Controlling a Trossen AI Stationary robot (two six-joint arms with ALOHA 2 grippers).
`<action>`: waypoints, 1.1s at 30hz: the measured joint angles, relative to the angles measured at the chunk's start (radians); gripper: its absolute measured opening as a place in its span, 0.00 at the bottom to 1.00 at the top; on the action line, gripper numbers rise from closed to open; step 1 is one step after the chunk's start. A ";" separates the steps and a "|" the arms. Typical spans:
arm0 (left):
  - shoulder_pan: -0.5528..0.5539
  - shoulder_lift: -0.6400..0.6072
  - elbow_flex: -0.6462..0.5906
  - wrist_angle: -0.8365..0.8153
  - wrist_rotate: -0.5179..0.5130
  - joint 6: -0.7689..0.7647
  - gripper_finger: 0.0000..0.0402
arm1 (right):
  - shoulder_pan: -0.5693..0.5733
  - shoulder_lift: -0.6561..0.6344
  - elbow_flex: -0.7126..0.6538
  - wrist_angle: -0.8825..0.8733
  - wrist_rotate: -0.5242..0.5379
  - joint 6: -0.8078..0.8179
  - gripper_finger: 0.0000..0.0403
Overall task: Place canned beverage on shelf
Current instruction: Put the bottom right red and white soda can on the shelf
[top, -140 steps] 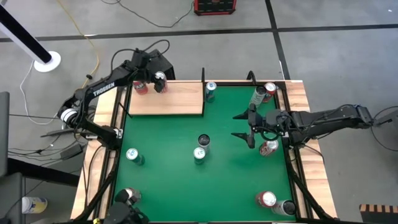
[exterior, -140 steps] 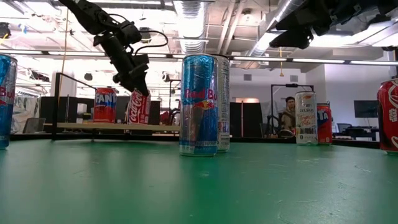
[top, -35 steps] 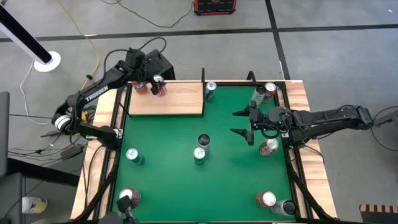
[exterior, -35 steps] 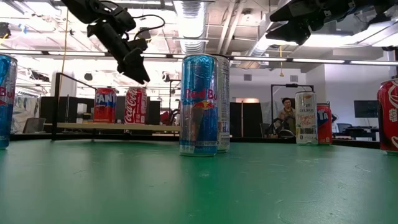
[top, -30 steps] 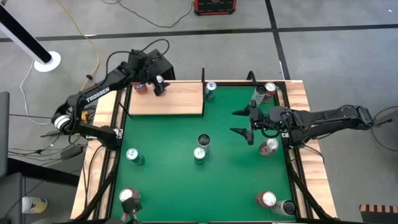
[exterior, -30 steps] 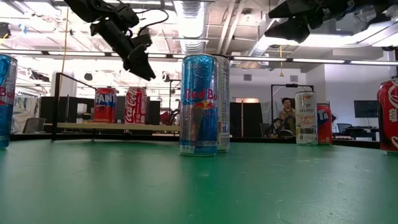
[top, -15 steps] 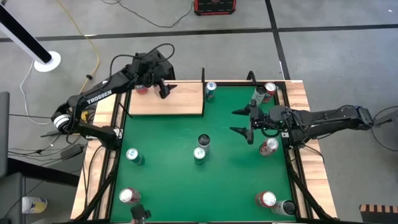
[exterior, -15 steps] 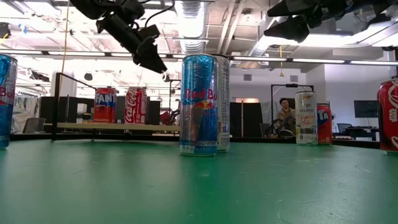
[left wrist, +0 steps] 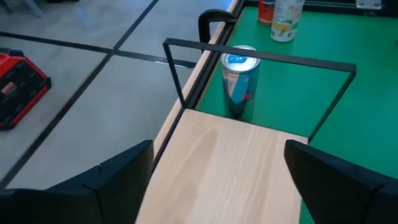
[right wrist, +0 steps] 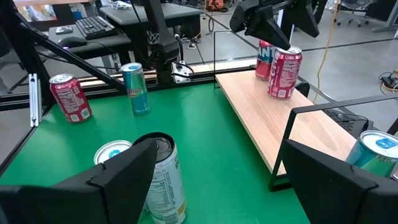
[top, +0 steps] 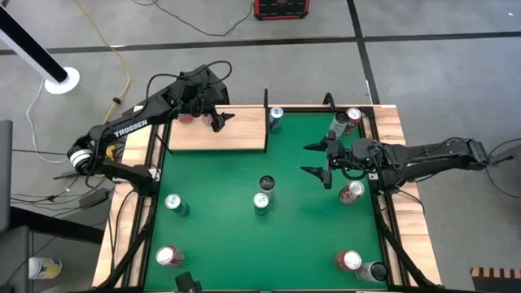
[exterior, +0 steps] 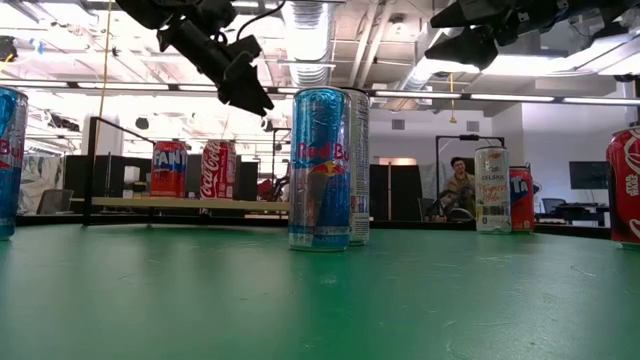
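Note:
The shelf (top: 236,134) is a pale-wood board at the table's far left; it also shows in the left wrist view (left wrist: 230,162). A red Coca-Cola can (exterior: 219,169) and a Fanta can (exterior: 168,168) stand upright on it near its left end, and both show in the right wrist view (right wrist: 284,73). My left gripper (top: 220,120) hovers open and empty above the shelf, to the right of those cans (exterior: 252,98). My right gripper (top: 309,160) is open and empty above the green felt at mid right.
A blue can (top: 275,118) stands on the felt just past the shelf's right end, beside a black wire frame (left wrist: 261,59). Two cans (top: 263,194) stand mid-table. More cans stand near the right edge (top: 352,193), far right corner (top: 346,120), near left (top: 173,203) and near corners.
My left gripper has moved away from the two cans on the shelf, toward the table's right along the board and slightly up. The Coca-Cola can, tilted in my left gripper before, now stands upright on the shelf beside the Fanta can. My right arm has kept still.

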State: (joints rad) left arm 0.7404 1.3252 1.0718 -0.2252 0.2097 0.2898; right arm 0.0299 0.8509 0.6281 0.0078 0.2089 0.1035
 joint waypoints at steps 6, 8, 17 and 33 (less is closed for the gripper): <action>-0.001 -0.025 0.000 -0.029 -0.043 0.000 0.59 | 0.000 0.000 0.000 0.003 0.009 -0.071 0.89; -0.001 -0.025 0.000 -0.062 -0.043 0.006 0.47 | 0.000 0.000 0.000 0.014 0.031 -0.098 0.88; -0.015 -0.018 0.000 -0.087 -0.068 0.070 0.02 | 0.000 0.000 0.000 0.038 0.044 -0.103 0.81; -0.074 -0.015 0.000 -0.056 -0.171 0.096 0.00 | -0.007 0.000 0.000 0.049 0.050 -0.059 0.80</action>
State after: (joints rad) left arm 0.6659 1.3106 1.0718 -0.2811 0.0387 0.3855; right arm 0.0230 0.8509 0.6281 0.0565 0.2587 0.0448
